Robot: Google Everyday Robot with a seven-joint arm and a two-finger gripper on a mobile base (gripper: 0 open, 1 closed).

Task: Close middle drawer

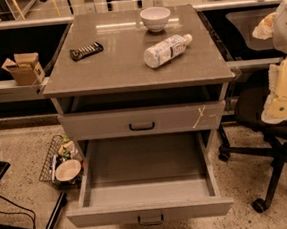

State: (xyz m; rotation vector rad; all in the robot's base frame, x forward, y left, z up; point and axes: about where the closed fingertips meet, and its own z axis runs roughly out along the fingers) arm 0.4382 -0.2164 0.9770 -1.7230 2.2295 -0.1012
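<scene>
The middle drawer [150, 211] of the grey cabinet is pulled far out toward me. Its plain grey front faces me with a small dark bail handle [150, 219] at its centre, and its grey inside [145, 161] holds nothing. Above it sits a like drawer front [134, 121] with a white mark [201, 115] near its right end. My arm, white and pale yellow, hangs at the right edge of the view. Its gripper [279, 105] is to the right of the cabinet, well above and apart from the open drawer.
On the cabinet top [109, 64] lie a white bowl [155, 18], a plastic bottle [167, 50] on its side and a dark remote-like object [86, 50]. A black office chair [270, 125] stands at right. A wire basket [62, 163] with a bowl sits on the floor at left, and a cardboard box [24, 69] on the left ledge.
</scene>
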